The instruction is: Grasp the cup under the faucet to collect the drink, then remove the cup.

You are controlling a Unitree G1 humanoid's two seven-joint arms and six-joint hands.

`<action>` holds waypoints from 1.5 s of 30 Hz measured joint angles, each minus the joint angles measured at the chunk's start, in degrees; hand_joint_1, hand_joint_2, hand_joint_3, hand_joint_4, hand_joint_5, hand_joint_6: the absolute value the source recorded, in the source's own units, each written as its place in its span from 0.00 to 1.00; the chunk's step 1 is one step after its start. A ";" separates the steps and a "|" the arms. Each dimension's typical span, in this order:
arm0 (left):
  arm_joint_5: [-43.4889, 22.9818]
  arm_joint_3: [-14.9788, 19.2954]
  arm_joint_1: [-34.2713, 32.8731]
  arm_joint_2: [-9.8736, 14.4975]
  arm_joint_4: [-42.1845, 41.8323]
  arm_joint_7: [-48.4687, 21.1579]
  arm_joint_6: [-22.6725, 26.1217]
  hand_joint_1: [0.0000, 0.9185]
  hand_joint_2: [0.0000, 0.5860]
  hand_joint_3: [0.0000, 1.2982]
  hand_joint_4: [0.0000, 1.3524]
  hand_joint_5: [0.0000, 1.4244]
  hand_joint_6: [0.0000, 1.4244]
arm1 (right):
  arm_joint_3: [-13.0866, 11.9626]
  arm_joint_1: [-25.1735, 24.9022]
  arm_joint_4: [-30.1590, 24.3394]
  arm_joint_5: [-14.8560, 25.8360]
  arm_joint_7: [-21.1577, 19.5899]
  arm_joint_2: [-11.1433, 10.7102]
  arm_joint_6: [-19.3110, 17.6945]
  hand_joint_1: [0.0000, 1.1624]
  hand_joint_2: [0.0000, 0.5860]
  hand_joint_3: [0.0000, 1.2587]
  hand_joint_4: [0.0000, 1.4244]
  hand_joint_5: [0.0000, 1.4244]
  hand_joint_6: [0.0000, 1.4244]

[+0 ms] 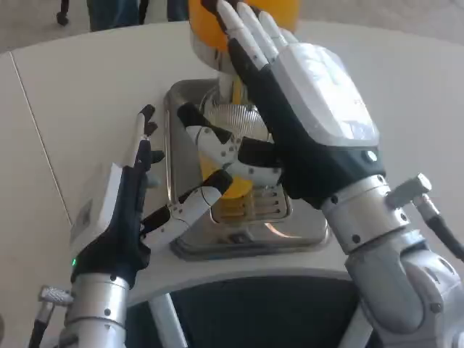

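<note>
Clear ribbed plastic cup sits on silver metal drip tray, under orange drink dispenser. Right hand open, fingers up by dispenser. Left hand beside tray, fingers apart, holding nothing, above white table.

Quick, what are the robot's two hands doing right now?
Left hand: open, holding nothing, thumb reaching toward the metal tray.
Right hand: open, thumb spread out, other fingers stretched toward the orange dispenser.
</note>
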 measured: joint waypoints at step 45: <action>-0.46 -2.32 -6.82 -1.05 8.29 2.19 -0.29 0.25 0.11 0.00 0.00 0.17 0.28 | -15.23 45.96 -32.13 -27.39 32.92 5.05 -10.43 0.54 0.71 0.03 0.00 0.00 0.00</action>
